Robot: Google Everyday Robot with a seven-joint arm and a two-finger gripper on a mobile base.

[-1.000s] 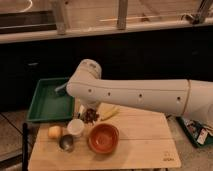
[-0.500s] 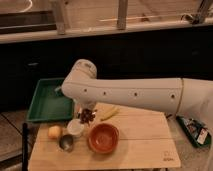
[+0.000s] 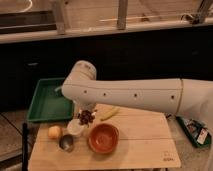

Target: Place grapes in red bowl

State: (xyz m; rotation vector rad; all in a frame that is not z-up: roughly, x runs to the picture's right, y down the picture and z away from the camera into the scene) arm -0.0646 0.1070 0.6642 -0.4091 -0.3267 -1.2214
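The gripper [image 3: 85,111] sits left of centre, tucked under the bend of the big white arm [image 3: 130,95], and its fingers are pinched tight on the grapes [image 3: 86,118]. The bunch shows just below the wrist as a small, lumpy cluster of dark red-purple berries with a few glints on them, much smaller than the dish beside it. It hangs above the wooden board [image 3: 142,147], over the gap between the white cup [image 3: 75,128] and the red bowl [image 3: 104,138], a touch closer to the cup.

The bowl lies just down and right of the bunch: round, shallow, orange-red, thick rim, nothing inside. Left of it, the white cup stands upright, and below that sits a small grey metal cup [image 3: 66,143]. A round yellow-orange fruit [image 3: 54,132] rests at the board's left edge, beside both cups. Up and right of the grapes, a pale yellow long item [image 3: 109,114] lies on the board, partly under the arm. A green tray [image 3: 46,102] occupies the left of the frame, behind the board. Far right, a green tray of assorted items lies off the board.
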